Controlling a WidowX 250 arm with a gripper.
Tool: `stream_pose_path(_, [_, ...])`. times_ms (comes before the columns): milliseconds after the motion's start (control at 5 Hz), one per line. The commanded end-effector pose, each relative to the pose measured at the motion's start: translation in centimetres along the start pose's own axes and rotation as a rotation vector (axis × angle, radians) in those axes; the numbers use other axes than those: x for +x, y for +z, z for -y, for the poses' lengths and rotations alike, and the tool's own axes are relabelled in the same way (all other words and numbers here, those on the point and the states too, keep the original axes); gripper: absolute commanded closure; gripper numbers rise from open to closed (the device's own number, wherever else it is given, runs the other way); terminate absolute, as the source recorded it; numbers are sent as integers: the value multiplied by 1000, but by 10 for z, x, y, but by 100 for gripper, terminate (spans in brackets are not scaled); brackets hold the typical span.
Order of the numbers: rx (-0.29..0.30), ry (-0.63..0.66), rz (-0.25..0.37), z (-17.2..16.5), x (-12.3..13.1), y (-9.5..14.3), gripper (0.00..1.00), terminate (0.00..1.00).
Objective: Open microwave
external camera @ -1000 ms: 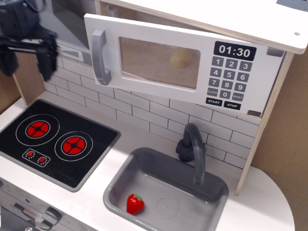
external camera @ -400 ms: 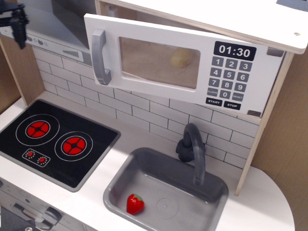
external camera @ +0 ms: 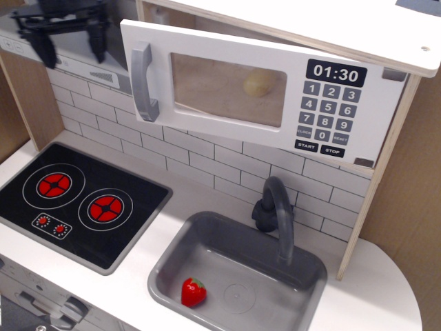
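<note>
Fingers [external camera: 47, 45] dark, two of them pointing down, set apart with nothing between them — the gripper [external camera: 72, 47] hangs at the far upper left, in front of the grey range hood [external camera: 83, 48], well clear of everything on the counter. It sits left of the microwave [external camera: 262, 86] and not touching it.

Microwave mounted high across the middle and right, under the white top shelf [external camera: 331, 27]. Its white door stands ajar, swung out on the left side; grey vertical bar handle [external camera: 142, 81] at the door's left edge. A pale round object [external camera: 258, 83] shows through the clear window. Black keypad [external camera: 329, 110] at right, clock digits reading 01:30.

Below — white tile backsplash [external camera: 172, 155]. Black cooktop [external camera: 72, 200] with two red burners near left. Grey sink [external camera: 238, 272] near centre, dark faucet [external camera: 277, 214] arching over its far rim, red strawberry [external camera: 193, 292] lying in the basin's near left corner.
</note>
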State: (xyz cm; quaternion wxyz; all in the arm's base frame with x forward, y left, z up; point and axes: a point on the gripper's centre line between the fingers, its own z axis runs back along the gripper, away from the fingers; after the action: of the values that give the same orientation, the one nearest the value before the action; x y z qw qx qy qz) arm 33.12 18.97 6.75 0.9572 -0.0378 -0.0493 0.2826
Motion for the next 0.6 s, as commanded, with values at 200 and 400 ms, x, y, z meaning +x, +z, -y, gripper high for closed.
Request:
stream_pose_path(200, [-117, -238, 118, 50, -55, 31, 0, 0])
stream_pose_path(400, [-120, -333, 99, 52, -91, 28, 0, 0])
